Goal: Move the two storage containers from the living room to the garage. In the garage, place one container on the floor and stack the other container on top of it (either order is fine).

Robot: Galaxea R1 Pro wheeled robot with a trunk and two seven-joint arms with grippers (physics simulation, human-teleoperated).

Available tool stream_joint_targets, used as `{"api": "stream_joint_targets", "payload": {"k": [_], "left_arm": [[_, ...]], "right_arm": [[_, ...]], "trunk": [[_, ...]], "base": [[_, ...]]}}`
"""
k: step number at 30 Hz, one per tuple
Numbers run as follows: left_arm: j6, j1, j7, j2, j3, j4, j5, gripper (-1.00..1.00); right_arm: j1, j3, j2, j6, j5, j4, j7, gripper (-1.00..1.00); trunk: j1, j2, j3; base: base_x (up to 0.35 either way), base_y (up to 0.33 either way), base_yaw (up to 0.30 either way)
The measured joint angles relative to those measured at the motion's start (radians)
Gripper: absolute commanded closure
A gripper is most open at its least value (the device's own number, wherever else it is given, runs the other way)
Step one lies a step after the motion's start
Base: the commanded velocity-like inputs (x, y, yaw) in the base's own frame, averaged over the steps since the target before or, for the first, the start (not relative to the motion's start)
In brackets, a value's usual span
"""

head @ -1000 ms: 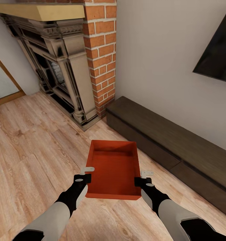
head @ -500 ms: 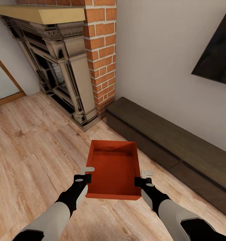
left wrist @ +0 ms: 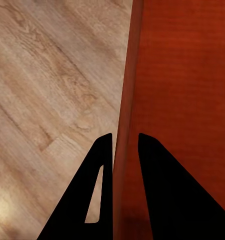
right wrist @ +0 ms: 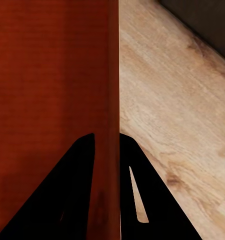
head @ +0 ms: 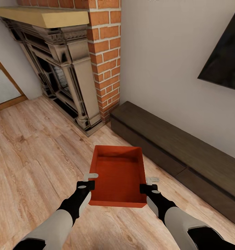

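An orange-red box (head: 118, 175) sits low in the middle of the head view, held above the light wood floor (head: 30, 156) between both arms. The left hand (head: 90, 180) pinches the box's left wall, one finger inside and one outside; in the left wrist view its hand (left wrist: 125, 150) is closed on that thin wall. The right hand (head: 149, 184) clamps the right wall the same way, as the right wrist view shows (right wrist: 106, 142). A dark fireplace (head: 58, 76) and brick chimney (head: 105, 52) fill the upper left. A long dark bench (head: 180, 156) runs along the wall at right, under a black TV (head: 223, 59) at the upper right edge.
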Motion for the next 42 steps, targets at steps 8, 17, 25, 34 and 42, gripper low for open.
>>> {"api": "stream_joint_targets", "payload": {"k": [8,17,25,34,42], "left_arm": [[0.000,0.000,-0.008,0.005,0.000,0.000,0.000,1.00],[0.000,0.000,-0.008,0.005,0.000,0.000,0.001,1.00],[0.000,0.000,-0.007,0.005,0.000,0.000,0.003,1.00],[0.000,0.000,-0.007,0.005,0.000,0.000,0.003,1.00],[0.000,0.000,-0.007,0.005,0.000,0.000,0.003,1.00]], "right_arm": [[0.000,0.003,0.004,-0.001,-0.003,0.000,-0.006,1.00],[0.000,0.002,0.004,-0.001,-0.001,0.001,-0.007,1.00],[0.000,0.001,0.004,0.001,0.001,0.000,-0.006,1.00],[0.000,0.001,0.004,0.001,0.001,0.000,-0.006,1.00],[0.000,0.001,0.004,0.001,0.001,0.000,-0.006,1.00]], "trunk": [[-0.031,0.056,0.025],[-0.065,0.119,0.065],[-0.096,0.175,0.103],[-0.131,0.238,0.146],[-0.161,0.295,0.184]], "base": [[0.000,0.000,0.000],[0.000,0.000,0.000],[0.000,0.000,0.000],[0.000,0.000,0.000],[0.000,0.000,0.000]]}}
